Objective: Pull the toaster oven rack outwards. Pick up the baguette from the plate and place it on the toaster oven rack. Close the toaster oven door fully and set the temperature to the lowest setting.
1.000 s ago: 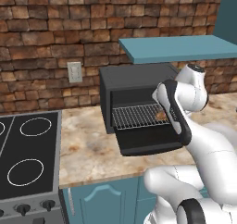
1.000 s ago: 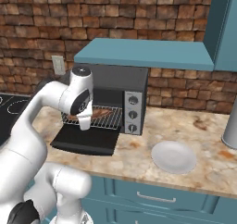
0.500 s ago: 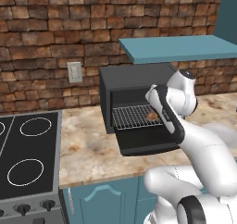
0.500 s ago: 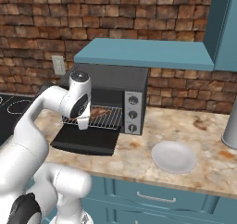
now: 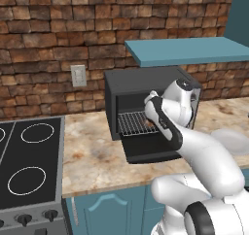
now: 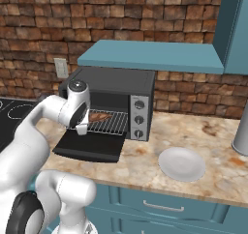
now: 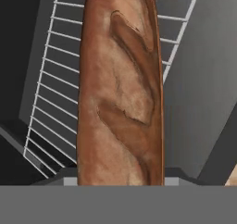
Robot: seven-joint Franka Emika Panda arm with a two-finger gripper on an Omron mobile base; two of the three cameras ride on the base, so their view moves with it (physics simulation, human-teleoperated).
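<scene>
Reddish-brown baguette (image 7: 121,89), gripped by the fingers, hangs over the rack (image 7: 55,89). Lower it flat, toward 12 o'clock inside the oven (image 6: 116,83), then release.

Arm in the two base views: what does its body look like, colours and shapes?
The arm is glossy white, built of rounded tubular segments with dark grey or black bands at the joints. A round dark cap with a small white centre tops the wrist. No cables are visible.
</scene>
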